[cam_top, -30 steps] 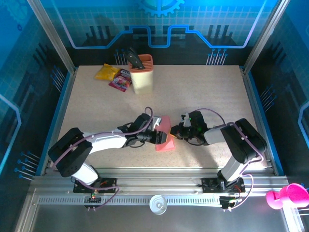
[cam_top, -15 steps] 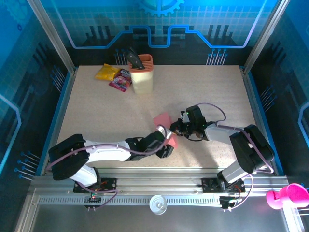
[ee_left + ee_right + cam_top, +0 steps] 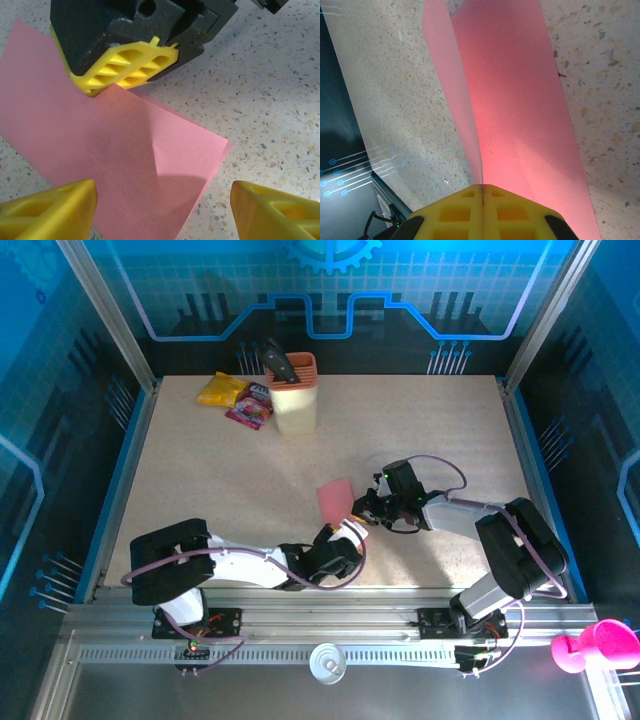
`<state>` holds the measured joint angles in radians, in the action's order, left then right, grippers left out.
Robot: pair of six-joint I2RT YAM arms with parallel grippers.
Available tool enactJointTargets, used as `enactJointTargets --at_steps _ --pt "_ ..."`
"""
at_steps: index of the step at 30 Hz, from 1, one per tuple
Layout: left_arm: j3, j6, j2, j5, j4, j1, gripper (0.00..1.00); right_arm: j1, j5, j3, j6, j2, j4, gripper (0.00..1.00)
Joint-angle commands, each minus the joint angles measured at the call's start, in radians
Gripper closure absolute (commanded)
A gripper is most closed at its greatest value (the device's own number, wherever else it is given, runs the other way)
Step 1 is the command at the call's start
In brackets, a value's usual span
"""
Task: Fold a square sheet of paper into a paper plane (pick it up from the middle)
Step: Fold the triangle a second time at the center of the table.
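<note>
Your left arm has drawn back toward the near edge since a second ago, when its hand was at the paper. It now lies folded low along the front of the bench [image 3: 200,470]. The left hand [image 3: 343,537] points at the sheet from just beside it. That hand is released: in its own wrist view the yellow fingers [image 3: 50,212] stand wide apart at the bottom corners. One overlaps the sheet's near edge (whether it touches, I cannot tell).

The sheet of paper [image 3: 337,498] has shifted a little farther from the arm bases and sits about mid-bench, folded over. Your right arm reaches in from the right with its forearm low. The right hand [image 3: 360,508] is clenched on the sheet's right edge. In the right wrist view its fingers [image 3: 470,215] meet with no gap, and two pink layers run out from between them.

You have open bench to the left of the sheet and beyond it. The orange-and-cream holder [image 3: 293,395] with a dark tool in it, the yellow packet [image 3: 222,390] and the purple-pink packet [image 3: 250,410] cluster by the far edge, well apart from the paper.

The surface is speckled beige stone-look with a blue rim. See-through walls lit blue and aluminium posts close it in.
</note>
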<state>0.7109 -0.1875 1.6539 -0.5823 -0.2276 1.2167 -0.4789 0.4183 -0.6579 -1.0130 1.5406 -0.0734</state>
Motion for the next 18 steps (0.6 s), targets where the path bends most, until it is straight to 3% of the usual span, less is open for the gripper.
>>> enactJointTargets --at_steps 1,11,18 --pt "0.027 0.035 0.029 -0.026 -0.055 0.012 0.27 -0.011 -0.011 -0.027 0.006 0.010 0.027 1.00" --pt "0.093 0.067 0.117 -0.112 -0.056 0.015 0.26 -0.012 -0.007 -0.016 -0.004 0.021 0.011 1.00" --pt "0.074 0.093 0.092 -0.133 -0.081 0.013 0.36 -0.012 -0.008 0.000 -0.006 0.030 -0.002 1.00"
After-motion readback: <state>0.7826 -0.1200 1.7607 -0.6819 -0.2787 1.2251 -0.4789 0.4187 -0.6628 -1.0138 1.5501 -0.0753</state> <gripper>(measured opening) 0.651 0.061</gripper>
